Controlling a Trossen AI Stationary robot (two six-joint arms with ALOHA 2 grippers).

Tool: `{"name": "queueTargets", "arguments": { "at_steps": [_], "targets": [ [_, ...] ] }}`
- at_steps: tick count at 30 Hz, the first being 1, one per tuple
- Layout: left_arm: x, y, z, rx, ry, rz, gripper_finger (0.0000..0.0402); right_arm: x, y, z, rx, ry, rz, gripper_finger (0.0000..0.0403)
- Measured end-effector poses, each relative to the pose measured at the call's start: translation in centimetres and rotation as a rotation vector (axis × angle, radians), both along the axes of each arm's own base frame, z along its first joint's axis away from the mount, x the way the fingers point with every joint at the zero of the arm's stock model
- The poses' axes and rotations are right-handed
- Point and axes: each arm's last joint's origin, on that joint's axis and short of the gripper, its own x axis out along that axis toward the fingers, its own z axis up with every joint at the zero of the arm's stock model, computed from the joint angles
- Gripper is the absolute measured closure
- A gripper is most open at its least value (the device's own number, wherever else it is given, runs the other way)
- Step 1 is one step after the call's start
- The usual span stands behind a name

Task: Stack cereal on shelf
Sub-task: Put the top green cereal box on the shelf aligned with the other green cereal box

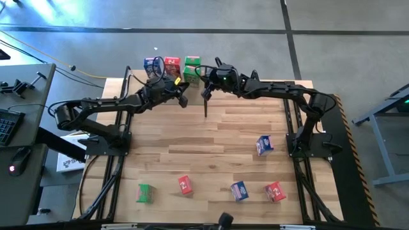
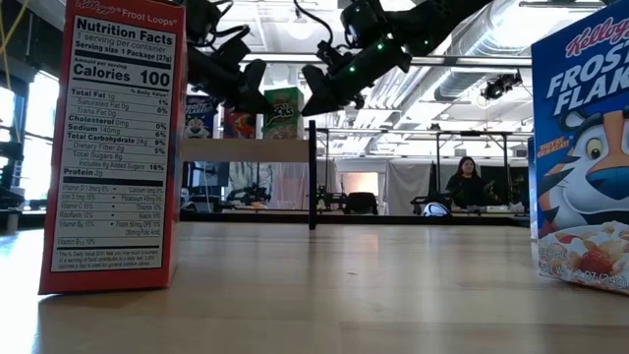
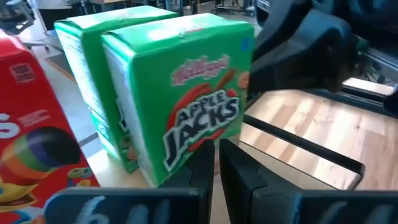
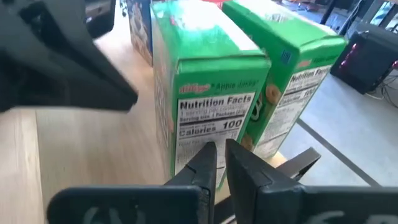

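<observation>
On the wooden shelf (image 1: 167, 82) at the table's far edge stand a blue cereal box (image 1: 153, 64), a red one (image 1: 171, 66) and two green Apple Jacks boxes (image 1: 192, 69), one behind the other. The nearer green box (image 3: 180, 99) (image 4: 205, 93) has both grippers at it. My left gripper (image 3: 216, 163) is shut, its tips at the lower edge of the printed front. My right gripper (image 4: 222, 160) is shut, its tips at the nutrition panel. The red box (image 3: 31, 137) stands beside the green pair. My left gripper's shut fingertips (image 3: 208, 155) stand at the lower front face (image 3: 193, 140) of the nearer green box, coming nearly level from the table's left. Whether they touch it I cannot tell. My right gripper's shut fingertips (image 4: 208, 155) stand at the box's nutrition panel (image 4: 199, 134), slanting slightly down from the table's right. Whether they touch I cannot tell. The box stands upright on the shelf.
Loose cereal boxes lie on the tabletop: blue (image 1: 264, 145) at the right, and green (image 1: 146, 193), red (image 1: 185, 185), blue (image 1: 239, 190) and red (image 1: 275, 191) along the near edge. A black shelf post (image 1: 206, 105) stands just below the right gripper. A person (image 2: 464, 182) sits far behind.
</observation>
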Motion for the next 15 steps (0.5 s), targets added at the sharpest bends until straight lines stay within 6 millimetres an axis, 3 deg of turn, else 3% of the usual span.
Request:
{"name": "queueTargets", "arguments": {
  "at_steps": [15],
  "targets": [
    [-0.02,0.01,-0.06,-0.003,0.005,0.001,0.0383,-0.3,-1.05,0.42,-0.013,-0.047,0.025,0.038]
  ]
}}
